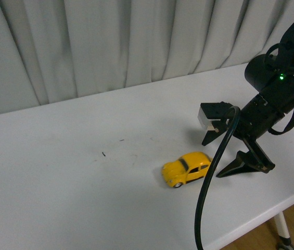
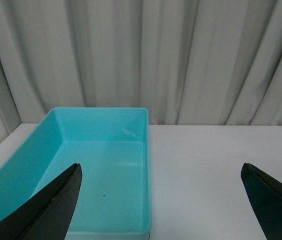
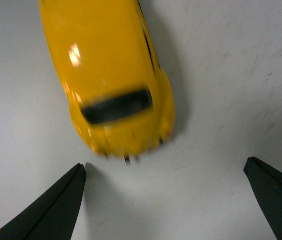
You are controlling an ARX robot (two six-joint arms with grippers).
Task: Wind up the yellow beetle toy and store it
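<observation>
Hovering low over the white worktop (image 1: 84,182), the right pincer (image 1: 211,160) has its jaws spread wide and holds nothing. It sits just beside the yellow beetle toy (image 1: 187,169) but does not touch it. The car is rolling away from the jaws on its wheels near the worktop's front edge. What looks like its tail end points toward the open jaws. In the right wrist view the yellow body (image 3: 111,75) lies just ahead of the two dark fingertips (image 3: 78,172), a little off the midline between them. That placement reads as just after a release, with the car driving off. The jaws are set wide enough to take the rounded body across its width, but they will probably stay open about where they are while the car runs out of view.

The left pincer (image 2: 159,170) is also spread apart and empty, held above the worktop and facing the grey curtain (image 2: 190,60). A turquoise bin (image 2: 98,109) stands on the worktop in front of it, toward one finger's side. This is presumably where the toy goes once wound. The bin is empty apart from a tiny dark speck on its floor. It does not appear in the front view, so how far it stands from the car cannot be told.
</observation>
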